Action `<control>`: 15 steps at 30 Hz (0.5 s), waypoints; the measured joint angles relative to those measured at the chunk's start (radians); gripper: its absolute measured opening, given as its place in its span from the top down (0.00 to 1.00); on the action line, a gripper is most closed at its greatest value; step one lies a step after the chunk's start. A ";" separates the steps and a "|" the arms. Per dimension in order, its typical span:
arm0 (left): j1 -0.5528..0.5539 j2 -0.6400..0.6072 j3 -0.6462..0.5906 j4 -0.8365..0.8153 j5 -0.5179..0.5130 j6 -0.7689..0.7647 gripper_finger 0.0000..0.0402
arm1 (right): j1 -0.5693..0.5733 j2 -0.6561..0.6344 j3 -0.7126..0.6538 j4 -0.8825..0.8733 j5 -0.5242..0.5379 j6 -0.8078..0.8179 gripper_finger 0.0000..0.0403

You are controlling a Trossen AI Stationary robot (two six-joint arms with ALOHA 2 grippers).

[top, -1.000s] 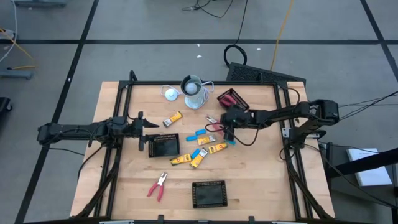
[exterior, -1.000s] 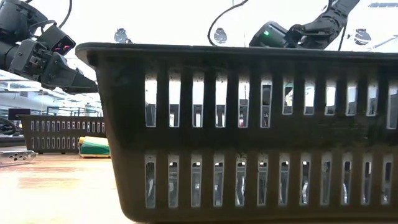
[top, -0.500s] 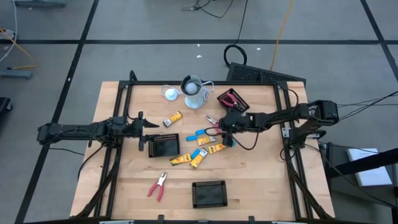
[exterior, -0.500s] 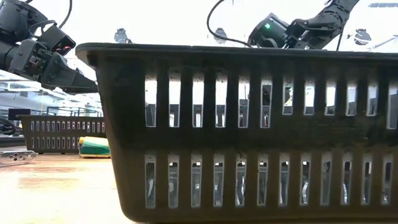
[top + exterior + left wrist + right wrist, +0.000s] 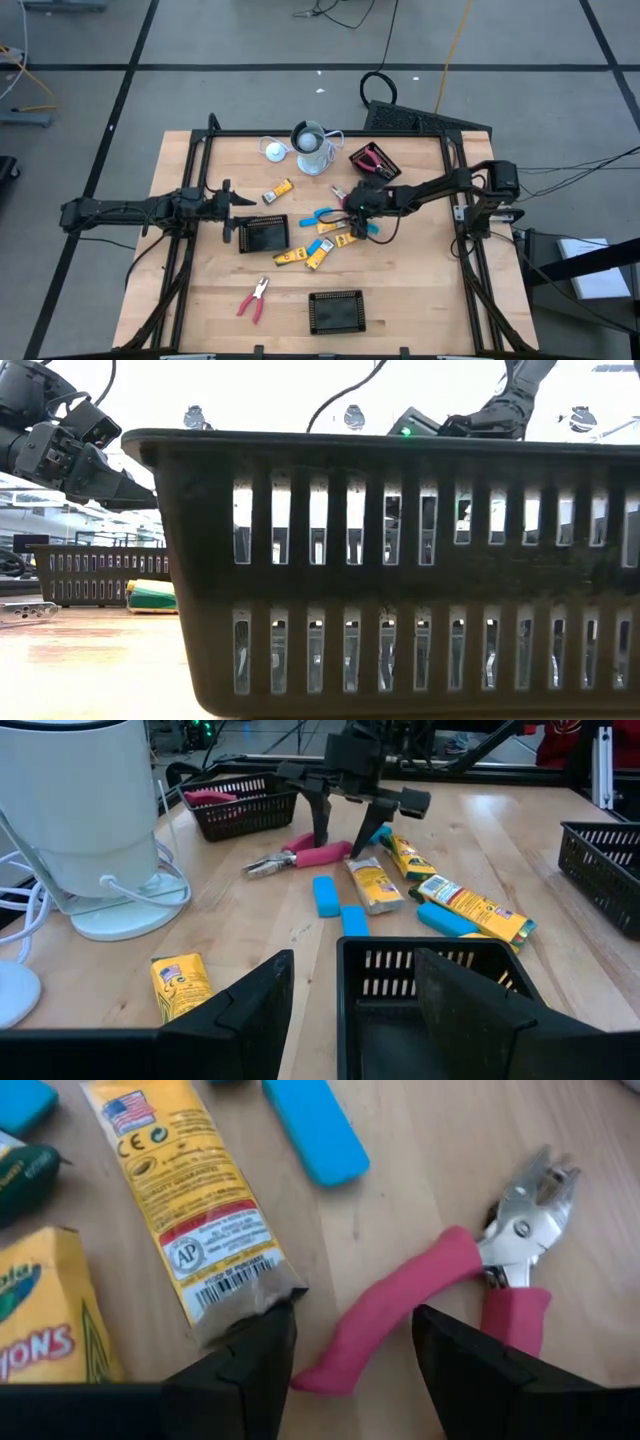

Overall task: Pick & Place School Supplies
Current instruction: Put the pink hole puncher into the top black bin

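My right gripper (image 5: 352,205) (image 5: 355,1370) is open and points down over the red-handled pliers (image 5: 340,194) (image 5: 400,1305), which lie flat on the table. Its fingers stand on either side of one handle's free end without touching it, as the left wrist view also shows (image 5: 343,840). Yellow-and-black boxes (image 5: 345,238) (image 5: 190,1210) and light-blue pieces (image 5: 322,214) (image 5: 315,1130) lie beside it. A second pair of pliers (image 5: 254,298) lies near the table's near edge. My left gripper (image 5: 228,212) (image 5: 350,1020) waits open, raised at the left edge of a black mesh tray (image 5: 263,234).
A second black tray (image 5: 335,311) stands by the near edge and fills the low view (image 5: 400,560). A third tray (image 5: 374,160) holds red items near the far right. The pale cup (image 5: 312,148) and white disc (image 5: 274,150) stand at the far edge. One yellow box (image 5: 283,189) lies apart.
My right gripper has moved toward the table's left and come down over the red-handled pliers, staying open. The left arm and the items on the table have kept still.
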State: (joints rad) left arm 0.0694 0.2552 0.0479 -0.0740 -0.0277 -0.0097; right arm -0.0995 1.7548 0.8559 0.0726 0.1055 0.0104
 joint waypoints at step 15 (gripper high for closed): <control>0.000 0.000 0.000 -0.003 0.000 0.001 0.47 | 0.012 0.011 0.018 -0.023 0.015 0.038 0.94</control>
State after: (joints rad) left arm 0.0693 0.2551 0.0479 -0.0767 -0.0277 -0.0090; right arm -0.0875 1.7657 0.8734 0.0493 0.1209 0.0484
